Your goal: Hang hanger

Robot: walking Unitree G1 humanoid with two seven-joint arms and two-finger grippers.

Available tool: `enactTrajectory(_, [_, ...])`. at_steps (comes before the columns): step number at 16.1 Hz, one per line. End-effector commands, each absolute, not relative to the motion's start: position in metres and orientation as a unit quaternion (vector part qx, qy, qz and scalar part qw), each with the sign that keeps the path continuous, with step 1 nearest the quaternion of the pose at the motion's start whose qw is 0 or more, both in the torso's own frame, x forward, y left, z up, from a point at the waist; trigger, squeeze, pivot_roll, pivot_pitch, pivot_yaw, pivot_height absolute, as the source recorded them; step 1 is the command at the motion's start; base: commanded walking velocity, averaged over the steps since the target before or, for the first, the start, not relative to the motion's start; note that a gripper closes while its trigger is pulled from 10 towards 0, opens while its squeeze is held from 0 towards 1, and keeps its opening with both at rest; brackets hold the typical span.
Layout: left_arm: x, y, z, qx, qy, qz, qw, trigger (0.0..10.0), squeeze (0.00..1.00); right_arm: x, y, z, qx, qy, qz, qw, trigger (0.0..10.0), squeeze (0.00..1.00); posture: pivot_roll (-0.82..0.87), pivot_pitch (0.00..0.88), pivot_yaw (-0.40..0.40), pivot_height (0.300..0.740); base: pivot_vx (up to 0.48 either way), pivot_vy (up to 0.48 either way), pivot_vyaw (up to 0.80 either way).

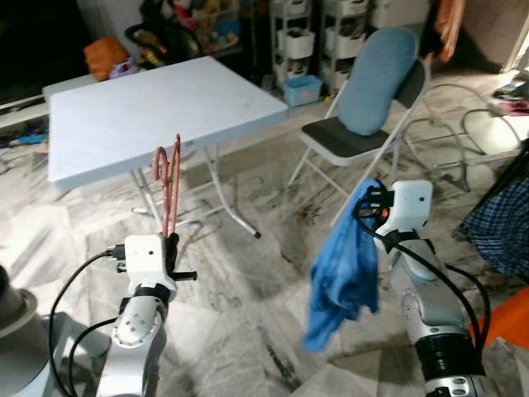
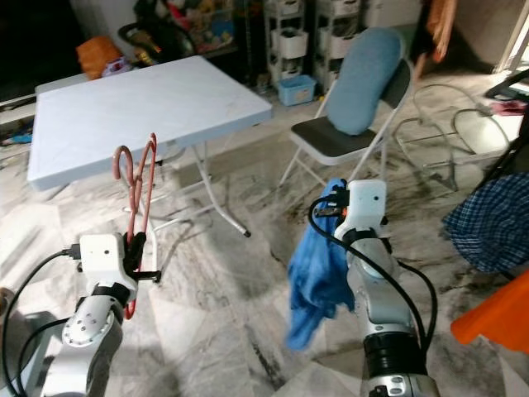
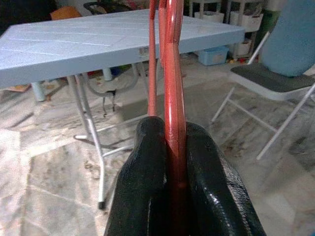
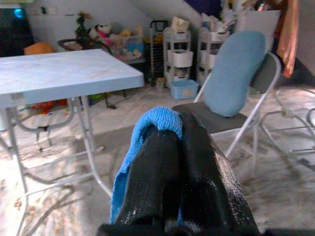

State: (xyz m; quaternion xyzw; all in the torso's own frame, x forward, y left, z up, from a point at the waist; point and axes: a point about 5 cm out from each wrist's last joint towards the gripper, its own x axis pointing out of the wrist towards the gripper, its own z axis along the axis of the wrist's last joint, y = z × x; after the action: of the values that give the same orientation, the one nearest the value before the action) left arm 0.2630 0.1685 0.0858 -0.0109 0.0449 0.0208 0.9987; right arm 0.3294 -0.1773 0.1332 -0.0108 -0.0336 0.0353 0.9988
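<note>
My left gripper (image 1: 172,240) is shut on a red hanger (image 1: 169,186), which stands upright above it with its hook near the table's front edge. In the left wrist view the hanger (image 3: 170,73) runs up between the two black fingers (image 3: 147,182). My right gripper (image 1: 369,203) is shut on a blue garment (image 1: 345,269) that hangs down limp toward the floor. The right wrist view has the blue cloth (image 4: 157,120) draped over the closed fingertips (image 4: 189,142).
A light blue folding table (image 1: 149,116) stands ahead on the left. A folding chair (image 1: 364,136) with a blue cushion (image 1: 380,78) stands ahead on the right. Shelves and clutter line the back wall. Checked fabric (image 1: 500,219) hangs at the far right. The floor is marble tile.
</note>
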Motion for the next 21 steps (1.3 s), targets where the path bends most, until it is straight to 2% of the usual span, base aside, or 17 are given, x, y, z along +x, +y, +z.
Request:
enactTrajectory(1, [0.263,0.173,0.09,-0.007,0.036,0.031,0.999,10.0,0.0,0.33,-0.168,0.14,-0.005,-0.043,0.051,0.998,10.0,0.0,-0.06,0.0,0.109,0.74,0.39,0.0,0.43])
enactTrajectory(5, [0.266,0.177,0.092,-0.017,0.035,0.039,0.998,10.0,0.0,0.331,-0.163,0.142,-0.003,-0.043,0.062,0.997,10.0,0.0,-0.06,0.0,0.115,0.74,0.426,0.0,0.41])
enactTrajectory(17, [0.264,0.185,0.094,-0.046,0.059,0.056,0.996,10.0,0.0,0.333,-0.15,0.14,0.008,-0.03,0.08,0.996,10.0,0.0,-0.04,0.0,0.133,0.74,0.434,0.021,0.0])
enactTrajectory(21, [0.262,0.187,0.09,-0.028,0.069,0.079,0.994,10.0,0.0,0.332,-0.144,0.137,0.007,-0.021,0.099,0.995,10.0,0.0,-0.03,0.0,0.112,0.74,0.0,0.0,0.0])
